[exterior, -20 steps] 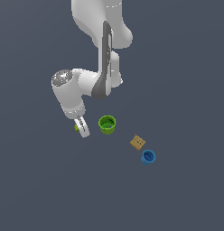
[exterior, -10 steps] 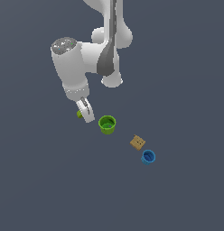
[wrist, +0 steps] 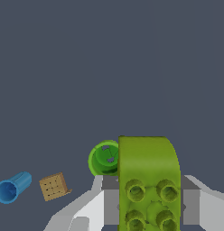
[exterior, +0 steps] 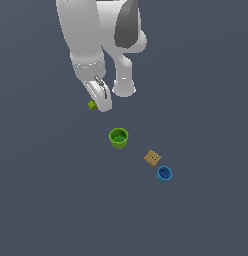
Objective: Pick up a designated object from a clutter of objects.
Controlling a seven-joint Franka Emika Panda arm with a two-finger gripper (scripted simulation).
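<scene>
The olive-green block (wrist: 149, 180) fills the lower middle of the wrist view, studded on its face and held between my fingers (wrist: 195, 203). In the exterior view it (exterior: 92, 105) shows as a small green bit beside my gripper (exterior: 99, 104), lifted well above the floor. The gripper is shut on it. The green round cup (exterior: 118, 138) stands below and toward the exterior view's right of the gripper; it also shows in the wrist view (wrist: 104, 158). The tan cube with dark dots (exterior: 152, 158) and the blue round cup (exterior: 164, 174) lie farther right.
In the wrist view the tan cube (wrist: 53, 186) and the blue cup (wrist: 13, 187) sit apart from the green cup. The arm's white links (exterior: 96, 35) rise above the gripper. The floor is plain dark grey.
The arm has risen, carrying the olive-green block up and away from the floor. The cups and the tan cube have not moved.
</scene>
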